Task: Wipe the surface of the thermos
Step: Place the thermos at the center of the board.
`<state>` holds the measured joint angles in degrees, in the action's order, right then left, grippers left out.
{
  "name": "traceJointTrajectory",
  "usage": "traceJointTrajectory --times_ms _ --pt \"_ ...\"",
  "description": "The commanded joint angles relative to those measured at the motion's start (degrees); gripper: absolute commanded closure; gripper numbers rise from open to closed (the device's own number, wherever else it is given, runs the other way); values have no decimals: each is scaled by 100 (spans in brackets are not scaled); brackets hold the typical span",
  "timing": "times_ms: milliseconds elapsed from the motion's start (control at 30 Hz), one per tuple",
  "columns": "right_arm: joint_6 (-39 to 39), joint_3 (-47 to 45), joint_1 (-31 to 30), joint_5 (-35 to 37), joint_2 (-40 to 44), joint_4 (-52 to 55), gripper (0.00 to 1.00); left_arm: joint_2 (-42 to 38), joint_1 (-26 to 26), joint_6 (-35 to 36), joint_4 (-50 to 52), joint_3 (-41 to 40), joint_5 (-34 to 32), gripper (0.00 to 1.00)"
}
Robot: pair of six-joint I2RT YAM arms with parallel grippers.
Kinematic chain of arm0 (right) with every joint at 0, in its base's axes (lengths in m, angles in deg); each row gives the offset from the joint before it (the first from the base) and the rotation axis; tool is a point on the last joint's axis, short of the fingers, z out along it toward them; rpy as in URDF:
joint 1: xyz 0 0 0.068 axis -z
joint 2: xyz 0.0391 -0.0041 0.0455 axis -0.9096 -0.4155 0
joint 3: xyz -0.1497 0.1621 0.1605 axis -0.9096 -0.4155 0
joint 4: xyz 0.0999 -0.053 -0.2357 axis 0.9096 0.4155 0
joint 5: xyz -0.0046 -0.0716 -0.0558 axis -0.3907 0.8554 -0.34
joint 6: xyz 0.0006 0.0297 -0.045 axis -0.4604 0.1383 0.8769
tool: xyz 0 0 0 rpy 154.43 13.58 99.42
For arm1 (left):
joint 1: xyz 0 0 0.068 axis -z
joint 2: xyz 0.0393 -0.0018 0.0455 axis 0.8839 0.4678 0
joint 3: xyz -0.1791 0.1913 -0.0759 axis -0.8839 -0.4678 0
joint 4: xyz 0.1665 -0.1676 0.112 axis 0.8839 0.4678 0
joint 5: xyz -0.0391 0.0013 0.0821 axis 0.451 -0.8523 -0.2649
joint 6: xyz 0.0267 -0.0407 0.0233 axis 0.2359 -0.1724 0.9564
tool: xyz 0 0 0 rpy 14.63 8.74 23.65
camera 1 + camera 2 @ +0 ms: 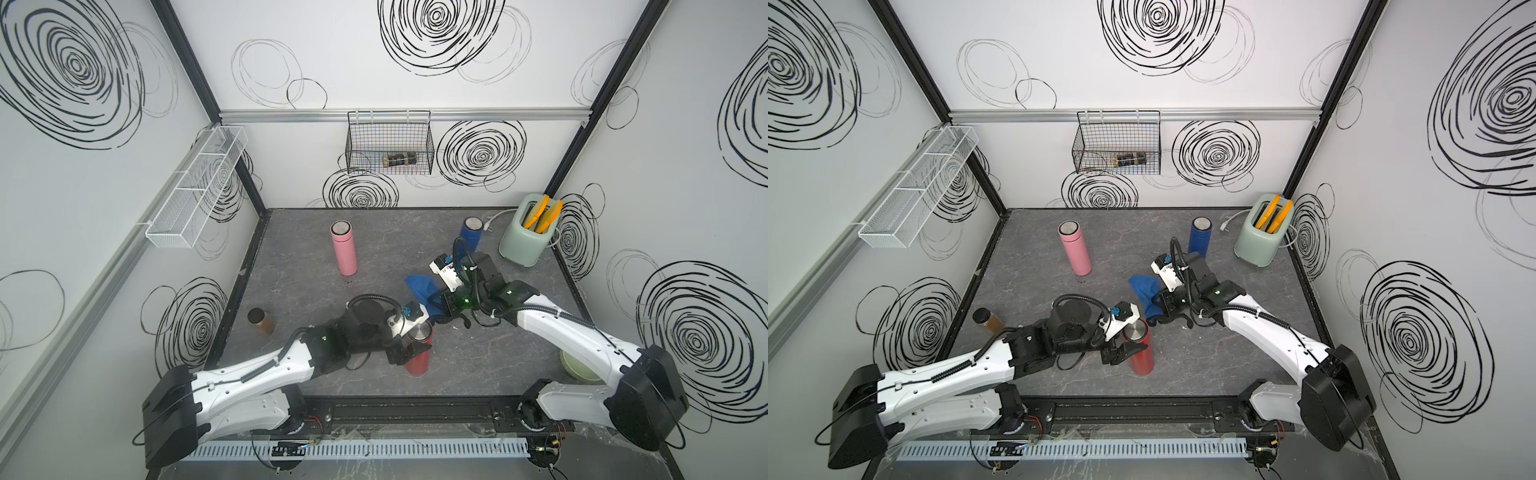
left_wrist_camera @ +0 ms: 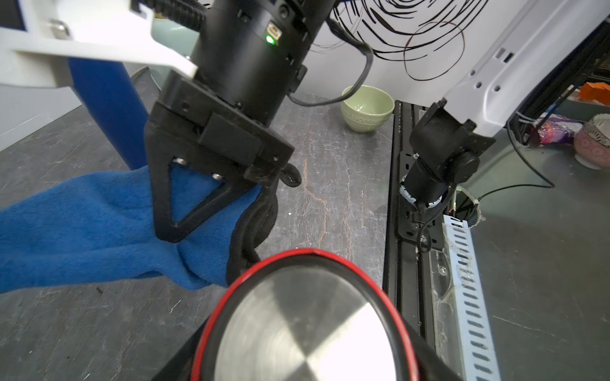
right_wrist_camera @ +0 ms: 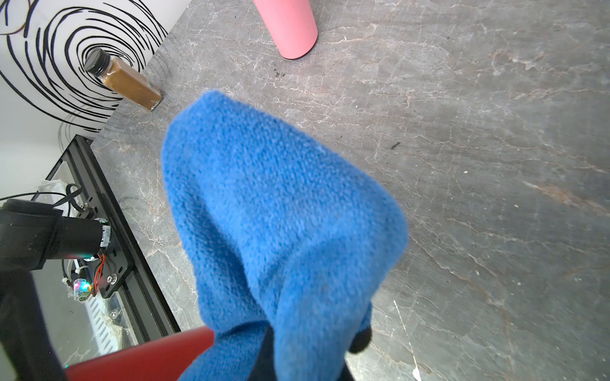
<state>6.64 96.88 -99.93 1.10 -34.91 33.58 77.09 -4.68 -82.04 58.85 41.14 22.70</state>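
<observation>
**Red thermos gripped, cloth held beside its top**

The left end effector (image 1: 406, 352) is clamped around the upper body of the red thermos (image 1: 419, 359), with a finger on either side. In the left wrist view the steel lid (image 2: 307, 323) sits close under the camera, and dark fingers flank its red rim. The thermos stands upright on the grey table (image 1: 311, 316), near the front edge and roughly midway between the two arms.

The right end effector (image 1: 435, 309) has its jaws pressed together, pinching a blue cloth (image 1: 419, 286). The cloth bunches out from the jaws and hangs above the table. Its lower fold lies just beside the top of the red thermos, but the pictures do not show whether the two touch.

Farther out, a pink thermos (image 1: 344, 249) stands upright toward the back left. A blue thermos (image 1: 471, 232) stands at the back right, near a pale green toaster (image 1: 519, 245) with two yellow slices in its slots. A spice jar (image 1: 261, 321) with brown contents stands by the left edge of the table. A green bowl (image 2: 368, 109) sits at the front right, partly under the right arm in the top left view. A black wire basket (image 1: 390, 145) hangs on the back wall and a white basket (image 1: 195, 191) on the left wall.
</observation>
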Motion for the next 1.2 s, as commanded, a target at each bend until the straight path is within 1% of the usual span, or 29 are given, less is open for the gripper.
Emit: traceJointTrajectory --times_ms 0,433,667,700,733,767,800,867,900,933,967,1000,1067,1133,1167 --pt "-27 -64 20 3 169 35 98 115 93 -144 277 -181 170 89" --pt "-35 -77 20 -1 158 11 98 250 122 -144 305 -175 170 89" --pt "-27 -60 29 12 133 18 98 214 128 -144 58 -288 170 89" --pt "-27 -52 29 14 134 19 98 173 141 37 -3 -321 -1095 77" --pt "-31 -44 29 7 133 22 98 135 146 233 -56 -358 -2356 81" --pt "-26 -35 29 7 134 26 98 98 150 251 -91 -386 -2369 94" --pt "-32 -33 29 4 134 21 98 60 152 266 -116 -418 -2394 100" --pt "-33 -29 29 -12 126 13 98 -10 161 292 -140 -449 -2425 100" --pt "-33 -24 29 -30 125 9 98 -43 163 314 -156 -466 -2415 95" --pt "-39 -16 29 -46 118 -2 98 -82 173 314 -179 -483 -2417 77" --pt "-39 -24 25 -54 117 -8 98 -109 172 311 -206 -499 -2417 69" --pt "-35 -21 29 -58 108 -14 98 -136 172 312 -216 -502 -2404 64" --pt "-35 -9 29 -67 90 -20 98 -127 172 314 -180 -494 -2410 48" --pt "-35 -10 29 -67 82 -26 98 -72 172 318 -149 -471 -2415 27" --pt "-36 -3 29 -67 81 -29 98 -40 179 316 -132 -461 -2408 19"
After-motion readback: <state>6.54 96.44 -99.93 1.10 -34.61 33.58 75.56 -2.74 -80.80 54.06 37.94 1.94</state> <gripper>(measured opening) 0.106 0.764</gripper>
